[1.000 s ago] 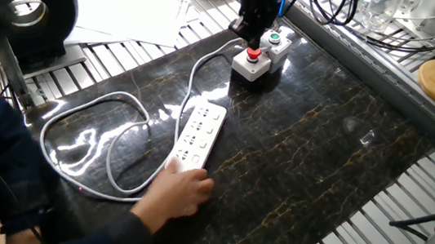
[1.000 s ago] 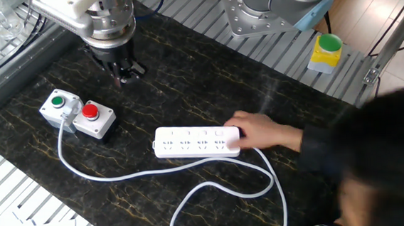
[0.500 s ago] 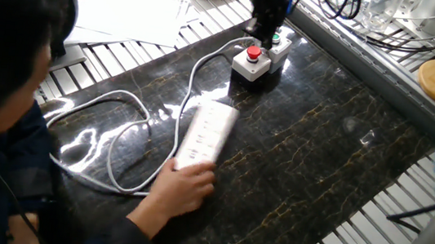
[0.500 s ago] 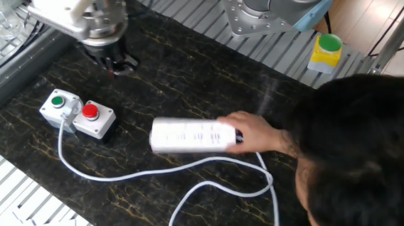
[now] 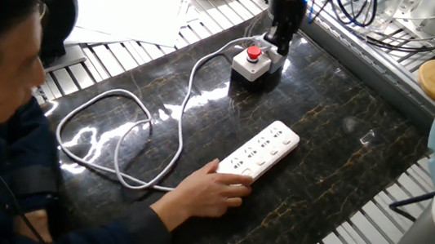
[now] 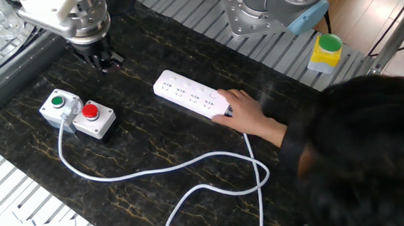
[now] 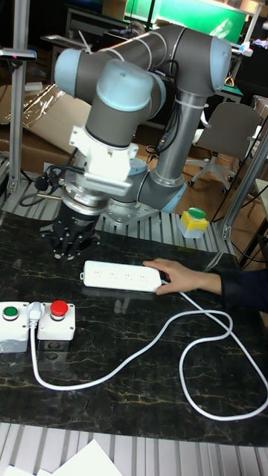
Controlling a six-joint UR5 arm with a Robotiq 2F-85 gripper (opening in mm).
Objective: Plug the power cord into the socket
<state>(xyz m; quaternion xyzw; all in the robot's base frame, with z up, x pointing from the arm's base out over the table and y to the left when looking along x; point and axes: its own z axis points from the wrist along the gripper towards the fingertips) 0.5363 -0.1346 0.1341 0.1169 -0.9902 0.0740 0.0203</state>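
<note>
The socket (image 5: pixel 261 150), a flat white power strip, lies slanted on the dark marble table, and a person's hand (image 5: pixel 218 193) rests on its near end. It also shows in the other fixed view as the socket (image 6: pixel 188 95) and in the tall view as the socket (image 7: pixel 122 274). The power cord (image 5: pixel 148 121) loops white across the table from that end toward the button box; its white plug shows there between the green and red buttons. My gripper (image 6: pixel 103 60) hovers behind the button box (image 6: pixel 78 113), well away from the socket, holding nothing. Its dark fingers are closed.
The grey button box (image 5: pixel 255 61) with red and green buttons stands at the back of the table. The person's head and arm (image 6: pixel 354 152) fill one side. A yellow and green object (image 6: pixel 325 52) sits by the robot base (image 6: pixel 266 9). Papers (image 5: pixel 132 5) lie beyond the table edge.
The person's hand has lifted the socket and set it down further across the table, turned to a new angle. My gripper has drifted back past the button box.
</note>
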